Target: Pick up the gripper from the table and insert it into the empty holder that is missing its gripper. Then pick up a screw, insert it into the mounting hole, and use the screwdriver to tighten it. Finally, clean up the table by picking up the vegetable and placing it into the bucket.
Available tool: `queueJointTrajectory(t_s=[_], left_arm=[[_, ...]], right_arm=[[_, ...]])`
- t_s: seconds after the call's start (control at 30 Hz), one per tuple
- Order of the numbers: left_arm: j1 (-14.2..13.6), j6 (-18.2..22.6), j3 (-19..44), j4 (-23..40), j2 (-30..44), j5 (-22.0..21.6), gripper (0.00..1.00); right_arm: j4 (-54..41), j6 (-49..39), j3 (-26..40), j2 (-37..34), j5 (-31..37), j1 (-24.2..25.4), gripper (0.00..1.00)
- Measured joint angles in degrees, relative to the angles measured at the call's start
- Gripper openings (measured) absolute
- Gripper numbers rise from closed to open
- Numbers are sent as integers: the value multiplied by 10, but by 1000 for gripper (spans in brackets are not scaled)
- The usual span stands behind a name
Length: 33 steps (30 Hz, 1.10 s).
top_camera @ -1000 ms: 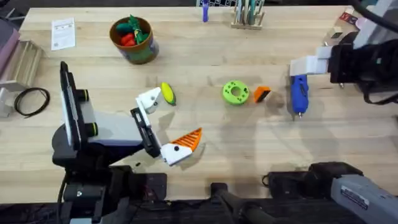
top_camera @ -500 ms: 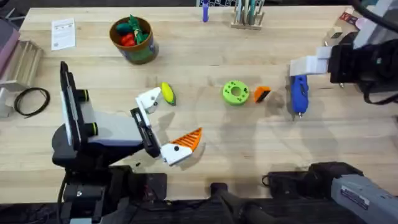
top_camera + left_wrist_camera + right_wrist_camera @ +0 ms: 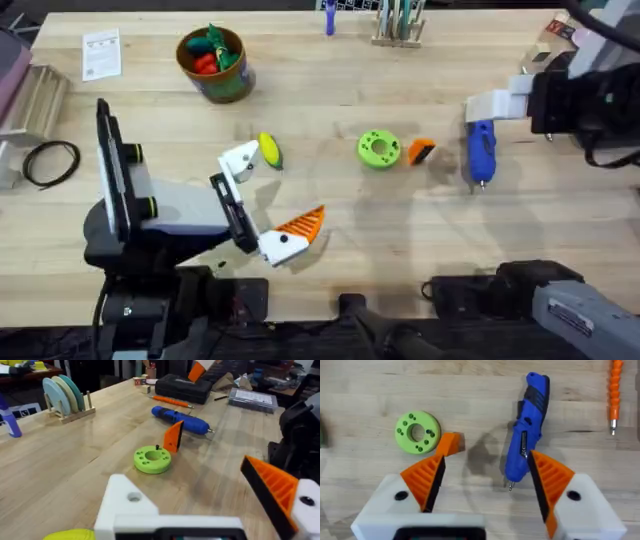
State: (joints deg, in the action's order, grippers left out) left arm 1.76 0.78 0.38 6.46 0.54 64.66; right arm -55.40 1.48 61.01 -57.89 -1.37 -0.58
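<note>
The orange wedge gripper [image 3: 421,151] lies on the table between a green holed disc [image 3: 379,148] and the blue screwdriver [image 3: 481,152]. My left gripper [image 3: 278,187] is open and holds nothing. One of its fingers is the bare white holder [image 3: 240,160]; the other finger has an orange tip [image 3: 303,226]. The yellow corn vegetable [image 3: 268,150] lies just beyond the holder. The bucket [image 3: 212,62] stands at the back left. My right gripper [image 3: 487,467] hangs open above the wedge [image 3: 451,442] and the screwdriver [image 3: 525,430], touching neither.
Red and green toy vegetables fill the bucket. A thin orange-handled tool [image 3: 616,390] and a black case [image 3: 182,387] lie at the far right. A plate rack [image 3: 400,25] stands at the back edge. A black cable coil [image 3: 50,162] lies at the left.
</note>
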Motion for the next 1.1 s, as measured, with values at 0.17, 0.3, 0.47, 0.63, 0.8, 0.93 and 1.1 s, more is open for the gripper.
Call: queueJointTrajectory(t_s=[0.17, 0.3, 0.47, 0.63, 0.8, 0.93, 1.1], left_arm=[[0, 0, 0, 0, 0, 0, 986], [0, 0, 0, 0, 0, 0, 986], [0, 0, 0, 0, 0, 0, 986], [0, 0, 0, 0, 0, 0, 986], [0, 0, 0, 0, 0, 0, 986], [0, 0, 0, 0, 0, 0, 986], [0, 0, 0, 0, 0, 0, 985]], right_arm=[[0, 0, 0, 0, 0, 0, 991], [1, 0, 0, 0, 0, 0, 990], [7, 3, 0, 0, 0, 0, 992], [-23, 34, 4, -15, 0, -6, 991], [-66, 65, 21, -41, 0, -56, 991], [-69, 101, 30, -62, 0, -103, 992], [-71, 144, 33, -96, 0, -153, 991]])
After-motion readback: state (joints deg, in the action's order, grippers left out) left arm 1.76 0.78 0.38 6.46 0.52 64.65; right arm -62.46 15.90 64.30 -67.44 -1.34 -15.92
